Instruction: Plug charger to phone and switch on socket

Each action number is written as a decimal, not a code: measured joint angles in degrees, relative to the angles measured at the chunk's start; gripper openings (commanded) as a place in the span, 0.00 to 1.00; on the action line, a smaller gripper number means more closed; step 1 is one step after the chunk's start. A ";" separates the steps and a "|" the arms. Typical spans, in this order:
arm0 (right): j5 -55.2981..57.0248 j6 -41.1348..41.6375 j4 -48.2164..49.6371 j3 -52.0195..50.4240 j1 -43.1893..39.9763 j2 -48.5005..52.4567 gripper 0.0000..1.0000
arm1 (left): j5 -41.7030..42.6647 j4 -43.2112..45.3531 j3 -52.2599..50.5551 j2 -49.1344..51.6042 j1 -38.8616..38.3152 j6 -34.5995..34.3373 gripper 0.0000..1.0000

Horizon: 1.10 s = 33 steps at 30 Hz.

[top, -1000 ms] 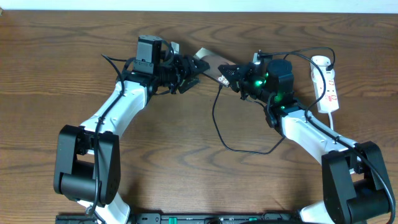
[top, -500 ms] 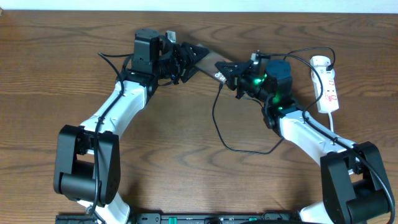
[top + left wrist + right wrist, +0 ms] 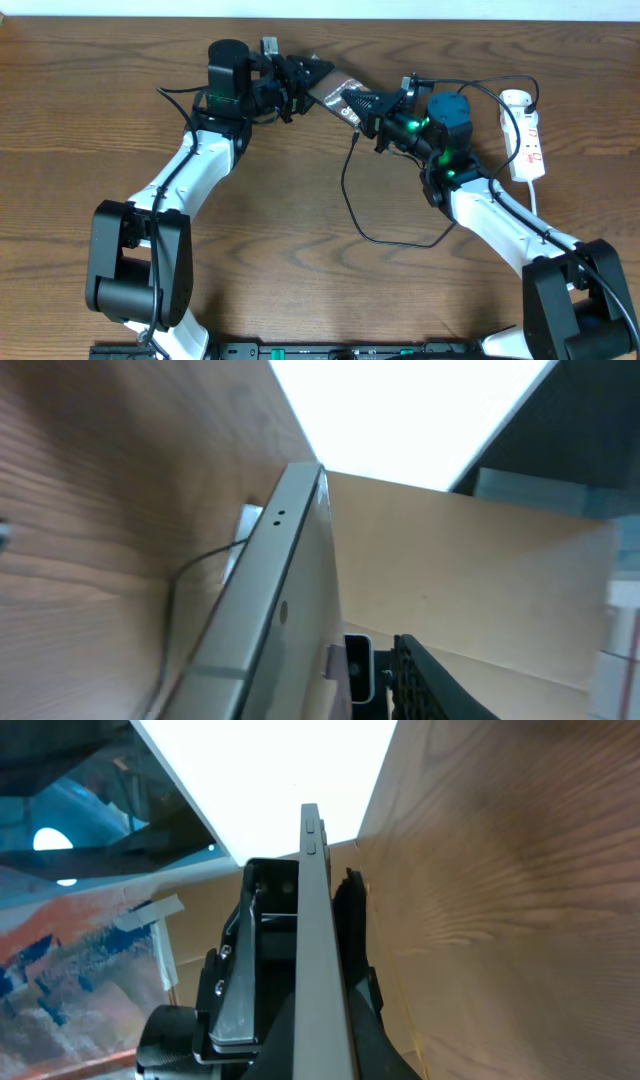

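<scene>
Grey-edged phone [image 3: 334, 89] slants upper-left to lower-right, left pincer [image 3: 310, 77] closing on it; right pincer [image 3: 358, 103] at its lower end, grip unclear.

Phone [image 3: 333, 90] carried farther back; left claw [image 3: 312, 75], right claw [image 3: 358, 103] shifted with it.

Overhead view. I see the bench [image 3: 90, 110] as brown wood grain. The socket [image 3: 524, 130] lies flat on it near the right edge, with its rounded end toward the far side and its red marks facing up. Its white cord [image 3: 531, 195] trails from the near end. The slack of the charger [image 3: 346, 195] rests in a loop at centre, well apart from the socket.
</scene>
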 measured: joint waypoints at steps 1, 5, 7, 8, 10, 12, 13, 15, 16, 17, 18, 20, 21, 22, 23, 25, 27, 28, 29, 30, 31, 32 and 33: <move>0.11 0.00 -0.44 0.09 0.00 -0.20 0.01 | 0.28 0.68 -0.04 0.04 0.07 -0.81 0.35; 0.09 0.00 -1.07 0.26 -0.02 -0.39 0.01 | 1.01 1.27 -0.11 0.20 0.17 -3.21 0.28; 0.11 -0.02 -1.22 0.33 -0.02 -0.42 0.01 | 1.31 1.33 -0.11 0.33 0.22 -3.65 0.24; 0.11 -0.02 -1.36 0.33 -0.02 -0.39 0.01 | 1.46 1.31 -0.11 0.44 0.22 -3.93 0.22; 0.13 -0.04 -1.60 0.44 -0.04 -0.42 0.01 | 1.77 1.31 -0.11 0.59 0.26 -4.55 0.12; 0.15 0.09 -1.70 0.66 -0.04 -0.42 0.01 | 2.08 1.27 -0.24 0.74 0.26 -4.66 0.08; 0.13 0.59 -1.90 0.76 -0.09 -0.48 0.01 | 2.21 1.60 -0.37 0.76 0.31 -4.61 0.07; 0.07 1.18 -1.97 0.76 -0.09 -0.48 0.01 | 2.43 1.75 -0.42 0.76 0.39 -4.66 0.07; 0.07 1.31 -1.99 0.76 -0.09 -0.50 0.01 | 2.51 1.79 -0.42 0.76 0.39 -4.66 0.07; 0.04 1.31 -2.01 0.76 -0.09 -0.50 0.02 | 2.56 1.81 -0.42 0.76 0.42 -4.66 0.08; 0.04 1.31 -2.01 0.76 -0.09 -0.50 0.02 | 2.58 1.79 -0.42 0.76 0.44 -4.66 0.07; 0.02 1.29 -2.01 0.76 -0.09 -0.50 0.01 | 2.58 1.81 -0.42 0.76 0.44 -4.66 0.07; 0.04 1.27 -2.01 0.76 -0.09 -0.50 0.02 | 2.58 1.79 -0.42 0.76 0.44 -4.66 0.07; 0.04 1.14 -2.03 0.76 -0.09 -0.50 0.02 | 2.60 1.79 -0.42 0.76 0.44 -4.66 0.07; 0.07 1.07 -2.03 0.76 -0.09 -0.50 0.02 | 2.60 1.79 -0.42 0.76 0.44 -4.66 0.07; 0.09 0.83 -2.03 0.76 -0.09 -0.50 0.08 | 2.62 1.79 -0.42 0.76 0.44 -4.63 0.07; 0.04 -0.13 -2.21 0.76 -0.07 -0.50 0.19 | 2.78 1.79 -0.42 0.76 0.46 -4.61 0.07; -0.24 -2.03 -2.86 0.68 -0.02 -0.50 0.27 | 2.97 1.79 -0.42 0.76 0.46 -4.37 0.07; -0.33 -2.54 -2.97 0.68 -0.02 -0.48 0.31 | 3.21 1.81 -0.42 0.76 0.48 -4.07 0.07; -0.59 -3.89 -3.41 0.52 0.04 -0.46 0.40 | 3.43 1.88 -0.42 0.76 0.46 -3.52 0.07; -0.83 -4.61 -3.58 0.44 0.09 -0.44 0.48 | 3.61 1.95 -0.42 0.76 0.39 -3.19 0.07; -1.11 -5.73 -3.78 0.31 0.17 -0.42 0.56 | 3.89 2.03 -0.42 0.76 0.33 -2.91 0.07; -1.51 -6.64 -3.98 0.20 0.28 -0.35 0.66 | 4.17 2.10 -0.42 0.76 0.24 -2.60 0.07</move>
